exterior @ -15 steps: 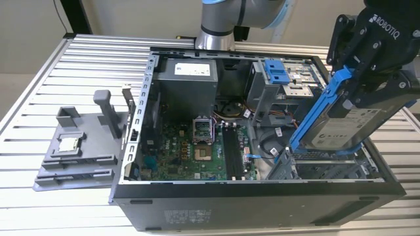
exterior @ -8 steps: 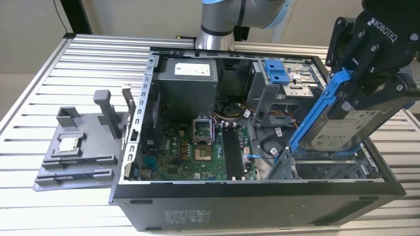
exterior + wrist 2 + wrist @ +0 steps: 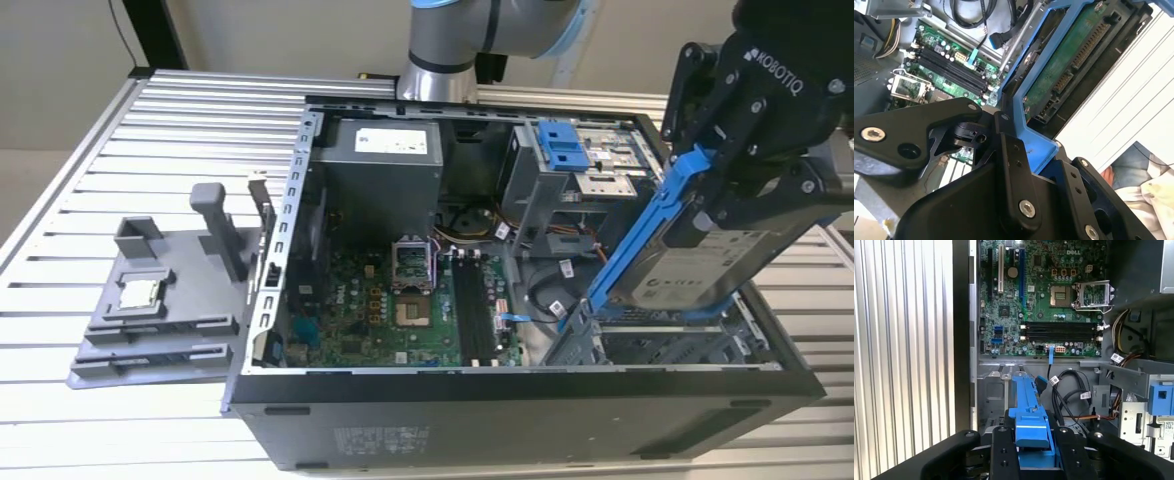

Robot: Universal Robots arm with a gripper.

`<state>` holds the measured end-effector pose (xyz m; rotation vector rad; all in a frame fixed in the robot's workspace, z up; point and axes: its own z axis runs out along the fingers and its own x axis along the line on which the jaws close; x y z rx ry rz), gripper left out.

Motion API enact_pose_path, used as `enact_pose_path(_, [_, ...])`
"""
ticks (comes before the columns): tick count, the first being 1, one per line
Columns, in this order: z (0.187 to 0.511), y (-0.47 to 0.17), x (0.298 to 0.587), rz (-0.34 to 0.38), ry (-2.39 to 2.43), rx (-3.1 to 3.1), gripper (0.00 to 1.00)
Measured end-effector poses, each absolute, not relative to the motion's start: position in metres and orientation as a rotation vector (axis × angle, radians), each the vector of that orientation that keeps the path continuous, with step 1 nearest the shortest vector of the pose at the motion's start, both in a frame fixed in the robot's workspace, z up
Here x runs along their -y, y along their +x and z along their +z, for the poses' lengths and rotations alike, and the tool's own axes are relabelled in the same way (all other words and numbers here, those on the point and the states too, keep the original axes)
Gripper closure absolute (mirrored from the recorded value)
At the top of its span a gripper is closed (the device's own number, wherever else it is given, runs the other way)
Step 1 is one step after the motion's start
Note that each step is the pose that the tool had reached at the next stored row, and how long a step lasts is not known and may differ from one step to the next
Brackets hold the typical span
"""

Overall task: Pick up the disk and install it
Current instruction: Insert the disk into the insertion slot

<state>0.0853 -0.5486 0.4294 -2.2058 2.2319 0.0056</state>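
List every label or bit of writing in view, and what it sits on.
Hand: white maker's lettering on its black body.
Disk in the hand: white label, print too small to read.
Power supply: white label, too small to read.
Motherboard: white maker's mark; other markings too small to read.

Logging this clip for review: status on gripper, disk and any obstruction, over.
The gripper shut on the disk, gripping its blue rails. Disk tilted above the drive cage, not seated. Loose cables beside the cage.
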Motion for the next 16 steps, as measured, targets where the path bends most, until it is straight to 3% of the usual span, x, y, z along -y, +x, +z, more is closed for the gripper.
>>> enact_pose_path(16, [0.411,0.087,0.549,-0.007,-2.199,-2.224,1.0])
